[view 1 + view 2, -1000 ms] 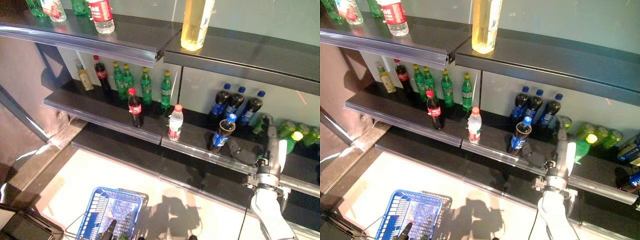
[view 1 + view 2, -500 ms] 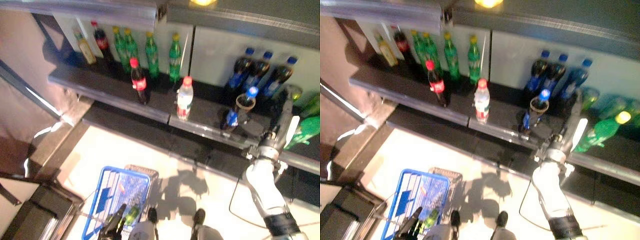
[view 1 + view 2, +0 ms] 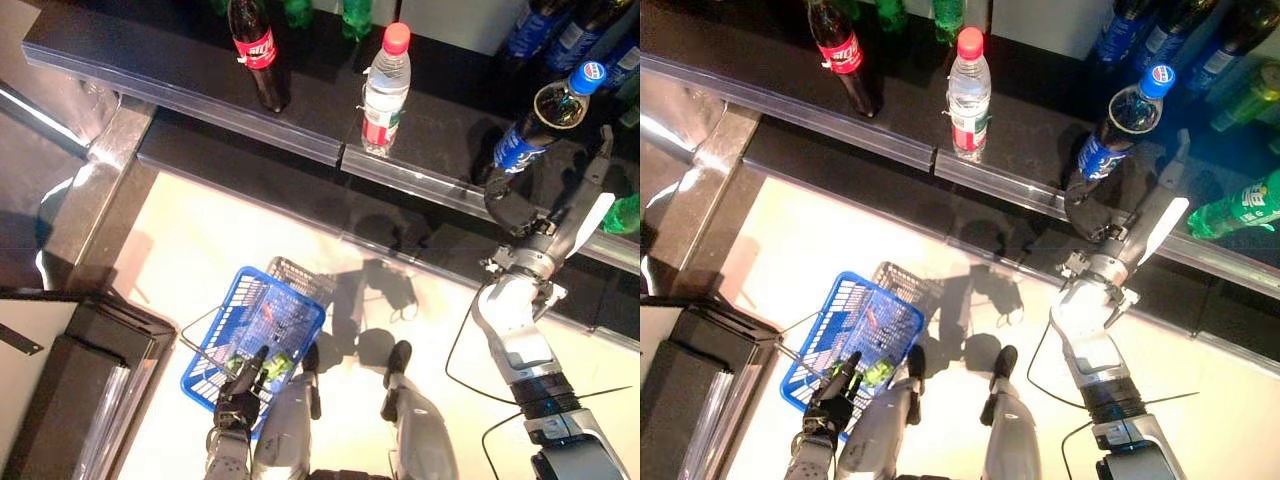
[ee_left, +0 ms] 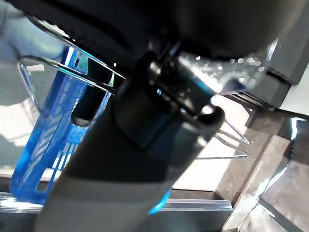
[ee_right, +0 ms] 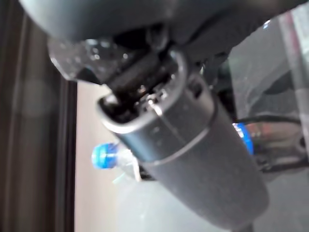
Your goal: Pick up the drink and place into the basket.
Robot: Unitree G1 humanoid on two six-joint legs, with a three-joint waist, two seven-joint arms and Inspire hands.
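A dark cola bottle with a blue cap and blue label (image 3: pixel 540 125) stands at the front of the low shelf (image 3: pixel 200 105). My right hand (image 3: pixel 508 208) is just in front of its base. The fingers reach toward the bottle and the white-covered thumb (image 3: pixel 590 218) stands apart, so the hand is open and holds nothing. A blue-capped bottle (image 5: pixel 104 155) also shows in the right wrist view. My left hand (image 3: pixel 240 385) is shut on the wire handles (image 4: pixel 58 67) of the blue basket (image 3: pixel 250 325), which hangs low at the left. A green drink (image 3: pixel 272 365) lies inside it.
A red-capped cola bottle (image 3: pixel 255 50) and a water bottle (image 3: pixel 385 85) stand further left on the same shelf. More blue-capped bottles (image 3: pixel 560 30) stand behind, and a green bottle (image 3: pixel 625 212) stands at the right. A black case (image 3: pixel 70 390) sits on the floor at the lower left.
The camera has tilted down, so the whole picture has shifted. My right hand stays by the blue-capped cola bottle. The blue basket still hangs from my left hand.
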